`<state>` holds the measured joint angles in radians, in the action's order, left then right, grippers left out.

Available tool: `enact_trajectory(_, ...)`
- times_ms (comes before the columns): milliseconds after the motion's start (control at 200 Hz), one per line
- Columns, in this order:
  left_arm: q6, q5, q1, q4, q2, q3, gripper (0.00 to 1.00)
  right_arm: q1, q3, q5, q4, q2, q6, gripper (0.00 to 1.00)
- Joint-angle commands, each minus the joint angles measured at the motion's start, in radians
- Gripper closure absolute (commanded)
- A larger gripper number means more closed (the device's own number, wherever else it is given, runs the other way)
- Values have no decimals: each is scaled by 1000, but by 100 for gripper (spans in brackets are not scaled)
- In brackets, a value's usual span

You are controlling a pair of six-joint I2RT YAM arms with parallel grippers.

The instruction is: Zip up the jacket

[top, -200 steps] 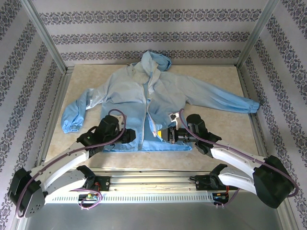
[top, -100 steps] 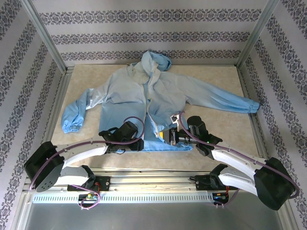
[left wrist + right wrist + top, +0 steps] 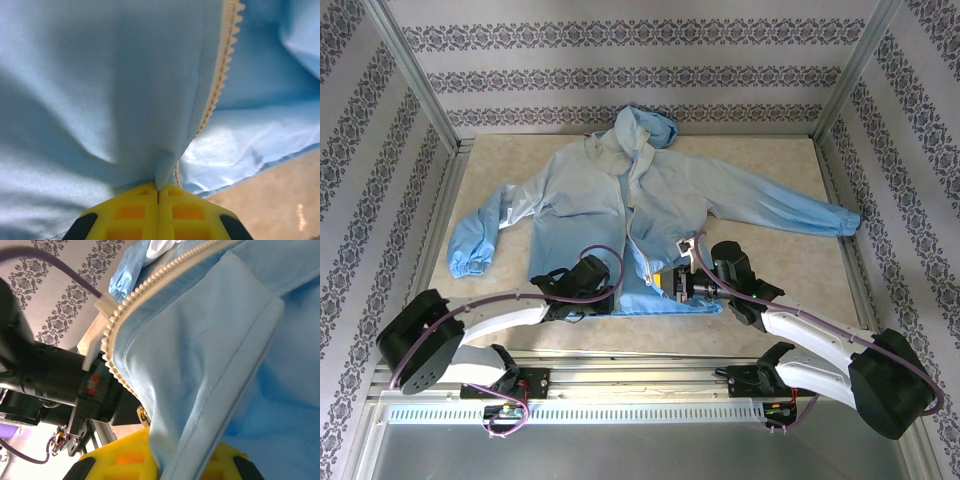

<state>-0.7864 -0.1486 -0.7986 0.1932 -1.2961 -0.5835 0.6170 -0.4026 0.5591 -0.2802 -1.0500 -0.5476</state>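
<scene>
2 tools clamp the jacket [image 3: 620,200] hem now: your left tool [image 3: 158,192] has shifted in beside the zipper [image 3: 221,75], right tool [image 3: 167,457] gripping opposite; start mating ends.

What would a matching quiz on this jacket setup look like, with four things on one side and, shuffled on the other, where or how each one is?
Things:
1. light-blue fabric hood of the thin windbreaker jacket
2. whitish toothed front zipper
3. left arm's yellow plastic fingers
4. elastic cuff of the sleeve on the right arm's side

Places and states:
A. shut on the hem fabric beside the zipper teeth
B. lying near the right edge of the beige table
C. at the far end, by the patterned wall
D. unjoined at the hem

Pairs: 1-C, 2-D, 3-A, 4-B.
</scene>
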Motion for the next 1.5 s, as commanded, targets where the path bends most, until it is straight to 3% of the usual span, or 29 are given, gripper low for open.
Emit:
enact_trajectory(0, 15, 34, 0, 0, 102, 19, 100, -13, -22, 23, -31, 7, -9, 100)
enact_trajectory(145, -9, 8, 18, -41, 199, 62, 100, -15, -29, 23, -31, -1, -12, 100)
enact_trajectory(355, -29, -43, 19, -69, 203, 83, 100, -15, -22, 29, -34, -14, -19, 100)
enact_trajectory(630, -74, -98, 16, -67, 9, 53, 95, -14, -11, 30, -30, -38, -15, 100)
enact_trajectory(694, -78, -99, 15, -66, -16, 42, 91, -13, -8, 32, -31, -43, -15, 100)
enact_trajectory(809, -73, -72, 11, -19, -39, 15, 71, -13, -6, 33, -33, -47, -13, 100)
enact_trajectory(909, -78, -63, 3, -17, -52, 9, 62, -14, -5, 29, -33, -47, -10, 100)
enact_trajectory(1079, -102, -16, -34, 35, -99, -26, 54, -13, -4, 30, -33, -51, -7, 100)
enact_trajectory(1269, -138, 151, -119, 239, -218, -148, 44, -13, -3, 25, -27, -50, -5, 100)
enact_trajectory(1389, -157, 207, -164, 305, -314, -192, 45, -13, -3, 19, -17, -43, -1, 100)
enact_trajectory(1494, -186, 218, -187, 284, -348, -176, 60, -13, -2, 4, -7, -35, 9, 100)
